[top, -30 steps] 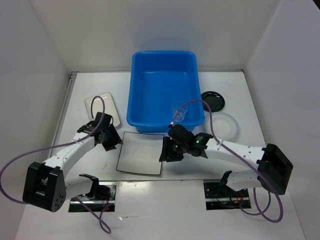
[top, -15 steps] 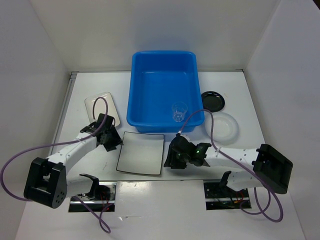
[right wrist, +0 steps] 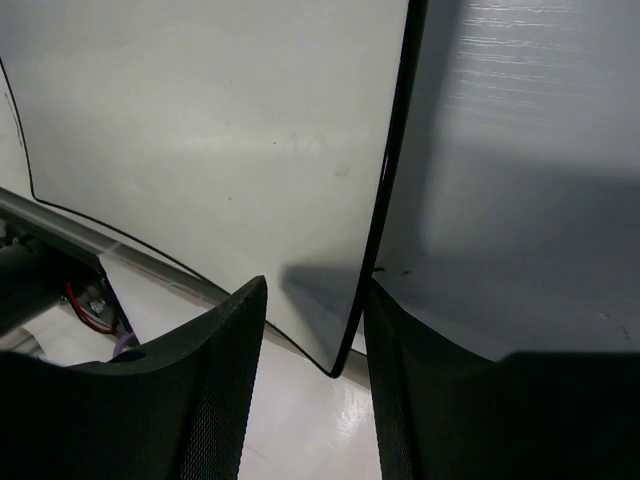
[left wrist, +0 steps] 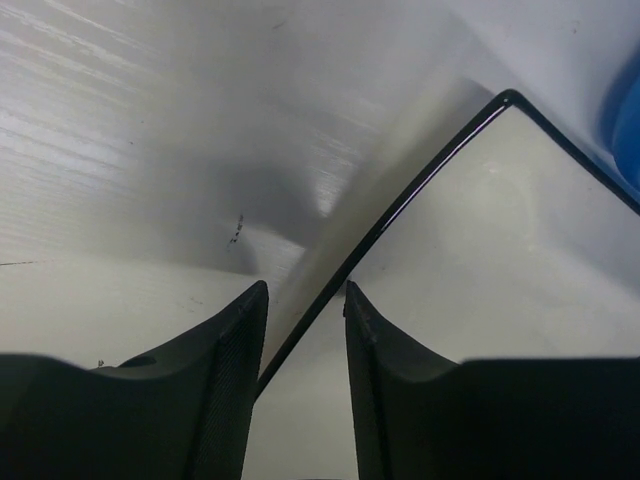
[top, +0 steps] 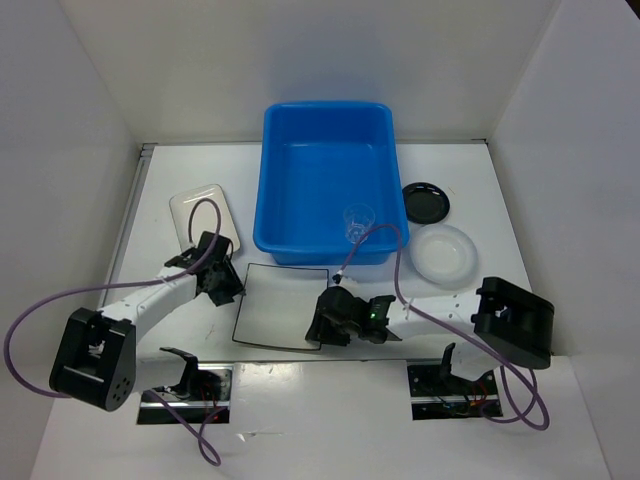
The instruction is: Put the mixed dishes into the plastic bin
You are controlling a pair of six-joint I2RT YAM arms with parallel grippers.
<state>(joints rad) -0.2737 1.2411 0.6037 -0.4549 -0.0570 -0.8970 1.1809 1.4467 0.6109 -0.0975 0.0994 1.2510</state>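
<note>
Two grippers, both stood partly open with nothing clamped. Left gripper (left wrist: 305, 292): fingers sat astride the left rim of the flat square white plate (top: 280, 305), with a gap on each side of the rim. Right gripper (right wrist: 315, 290): fingers sat astride the same plate's right rim, close to its near corner. That plate lay on the table (top: 490, 180) just in front of the plastic bin (top: 325, 108).

- Small clear cup (top: 358, 222): stood inside the bin, at its near right corner.
- White rounded-rectangle plate (top: 190, 208): lay left of the bin.
- Small black round plate (top: 426, 200) and translucent round dish (top: 443, 255): lay right of the bin.
</note>
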